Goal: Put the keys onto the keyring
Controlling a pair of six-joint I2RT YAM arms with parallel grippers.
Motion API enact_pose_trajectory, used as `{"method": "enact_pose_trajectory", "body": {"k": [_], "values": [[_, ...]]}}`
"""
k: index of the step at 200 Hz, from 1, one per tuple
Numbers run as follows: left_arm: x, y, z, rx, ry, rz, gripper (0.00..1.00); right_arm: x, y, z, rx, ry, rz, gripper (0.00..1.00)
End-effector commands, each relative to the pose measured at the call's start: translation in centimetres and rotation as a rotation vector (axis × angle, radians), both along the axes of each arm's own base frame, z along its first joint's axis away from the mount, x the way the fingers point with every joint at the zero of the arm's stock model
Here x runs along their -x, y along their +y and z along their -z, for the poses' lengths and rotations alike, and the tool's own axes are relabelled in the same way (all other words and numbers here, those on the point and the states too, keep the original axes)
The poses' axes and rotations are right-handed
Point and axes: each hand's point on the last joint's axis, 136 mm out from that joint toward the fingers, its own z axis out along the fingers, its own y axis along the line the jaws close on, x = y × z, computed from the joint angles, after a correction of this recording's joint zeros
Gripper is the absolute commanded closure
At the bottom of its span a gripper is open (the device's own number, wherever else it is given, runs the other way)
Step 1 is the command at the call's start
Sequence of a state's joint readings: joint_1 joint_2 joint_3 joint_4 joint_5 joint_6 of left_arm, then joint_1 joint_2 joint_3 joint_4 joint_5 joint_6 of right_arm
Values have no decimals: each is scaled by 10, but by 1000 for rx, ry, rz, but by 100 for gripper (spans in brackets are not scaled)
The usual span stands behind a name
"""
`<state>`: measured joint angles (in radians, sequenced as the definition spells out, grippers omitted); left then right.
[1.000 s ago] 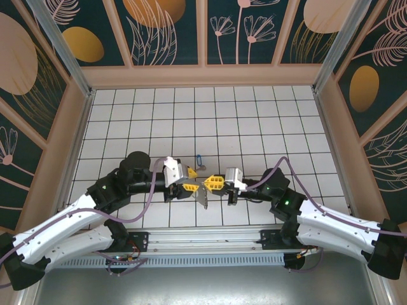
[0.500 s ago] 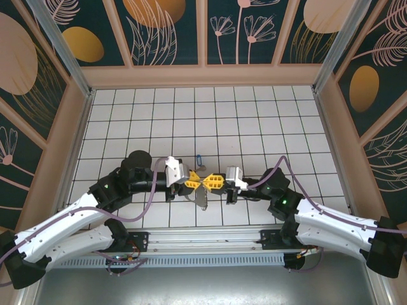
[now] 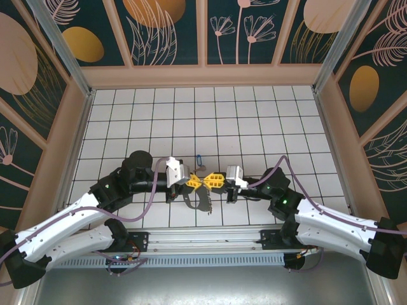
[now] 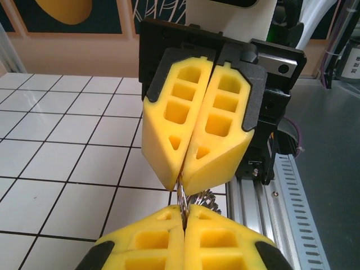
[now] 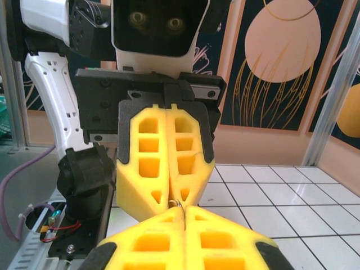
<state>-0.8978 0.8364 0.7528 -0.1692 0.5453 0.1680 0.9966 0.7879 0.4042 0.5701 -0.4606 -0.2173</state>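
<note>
In the top view my left gripper (image 3: pixel 198 183) and right gripper (image 3: pixel 208 182) meet tip to tip well above the floor, both shut on the keyring (image 3: pixel 193 202). Its brown loop, edged with silvery bits, hangs below them towards the arm bases. The left wrist view has my left gripper (image 4: pixel 184 209) pinching the thin metal ring (image 4: pixel 183 197), and the right arm's yellow fingers (image 4: pixel 219 140) clamp it from above. In the right wrist view my right gripper (image 5: pixel 184 216) nips a small wire loop (image 5: pixel 179 205) under the left arm's fingers (image 5: pixel 146 169). The blue-headed key (image 3: pixel 201 159) lies on the tiles just beyond both grippers.
The white tiled floor (image 3: pixel 254 127) is walled on three sides by patterned panels. A metal rail (image 3: pixel 203 241) with the arm bases runs along the near edge, close under the hanging loop.
My left gripper has closed on the ring and both grippers have drawn together tip to tip. The keyring has swung and now hangs as a loop below them.
</note>
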Motion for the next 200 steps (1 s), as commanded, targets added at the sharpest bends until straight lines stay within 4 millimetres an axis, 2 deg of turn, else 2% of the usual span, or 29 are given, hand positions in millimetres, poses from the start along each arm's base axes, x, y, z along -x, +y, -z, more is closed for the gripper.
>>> {"method": "enact_pose_trajectory", "body": {"k": [1, 20, 43, 98, 130, 144, 176, 200], "values": [[-3, 3, -14, 37, -53, -24, 100, -3, -4, 0, 44, -25, 42, 85], [-3, 5, -13, 33, -57, -32, 100, -7, -8, 3, 69, -34, 77, 79], [-4, 4, -14, 34, -59, -32, 100, -11, -9, 8, 104, -42, 110, 78], [-6, 4, -13, 22, -57, -40, 100, -19, -9, 0, 89, -59, 157, 75], [-15, 9, -1, -19, -26, -113, 100, -62, -19, 5, 127, 31, 371, 58], [-18, 13, 5, -28, -3, -149, 100, -79, -20, 11, 159, 96, 407, 53], [-25, 28, 11, -13, 44, -259, 100, -123, -28, 37, 216, 276, 472, 51], [-31, 40, 20, -20, 78, -345, 100, -141, -23, 59, 270, 349, 493, 52]]}}
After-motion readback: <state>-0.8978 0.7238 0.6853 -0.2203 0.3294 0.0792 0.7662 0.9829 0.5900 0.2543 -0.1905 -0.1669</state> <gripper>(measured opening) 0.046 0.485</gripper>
